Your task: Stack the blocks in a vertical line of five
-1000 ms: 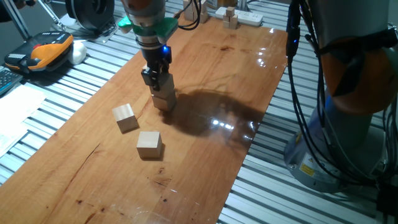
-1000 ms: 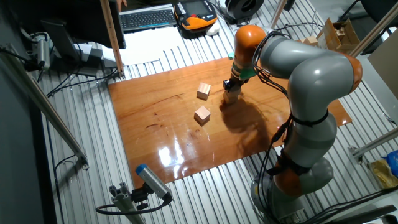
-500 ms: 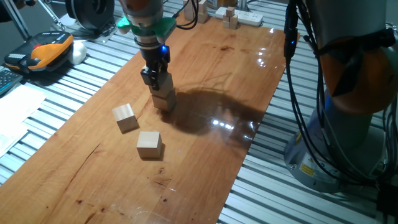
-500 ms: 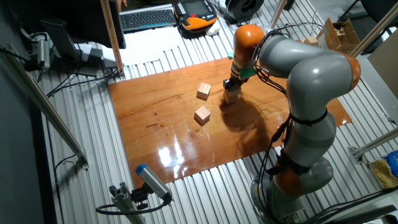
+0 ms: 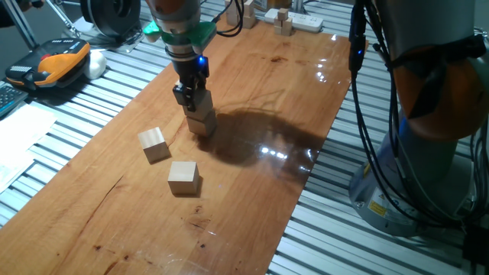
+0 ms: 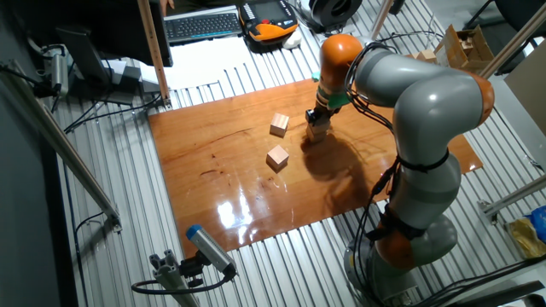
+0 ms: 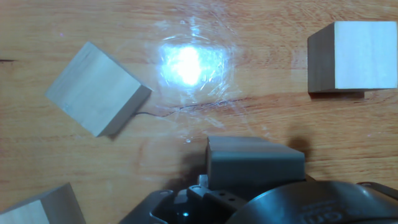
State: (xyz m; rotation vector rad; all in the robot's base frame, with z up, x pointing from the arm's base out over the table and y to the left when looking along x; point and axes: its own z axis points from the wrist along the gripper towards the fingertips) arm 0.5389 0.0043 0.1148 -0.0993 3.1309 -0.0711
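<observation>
One fixed view
- Pincer (image 5: 192, 99): I hang straight down over the worktop (image 5: 252, 183), my fingers low on the pile of blocks (image 5: 202, 124).
- Pincer state: my dark fingers sit close against the top of the pile. I cannot tell from here whether they press the wood or only flank it.
- Pile of blocks: it stands on the worktop's middle strip, towards the left edge. It holds two cubes, one on the other.
- First loose block (image 5: 153, 143): lies flat on the worktop, near the pile, on the camera's side and to its left.
- Second loose block (image 5: 183, 177): lies just in front of the first, closer to the camera, apart from it.
- Far cluster of small blocks (image 5: 284, 21): at the back end, well apart from all this.

The other fixed view
- Pincer (image 6: 318, 115): at the end of my grey arm (image 6: 418, 94), down on the pile of blocks (image 6: 316, 130).
- Loose blocks: first loose block (image 6: 279, 125) is beside the pile, and second loose block (image 6: 277, 157) is further out on the board.

Hand view
- Block at my pincer: one grey slab shows low in the middle. The gap is out of sight, so my grip cannot be told here either.
- Tilted block (image 7: 96, 88): upper left, turned at an angle on the wood.
- Square-on block (image 7: 351, 56): upper right, well apart from the tilted one.
- Corner block (image 7: 37, 208): cut off at the bottom left.
</observation>
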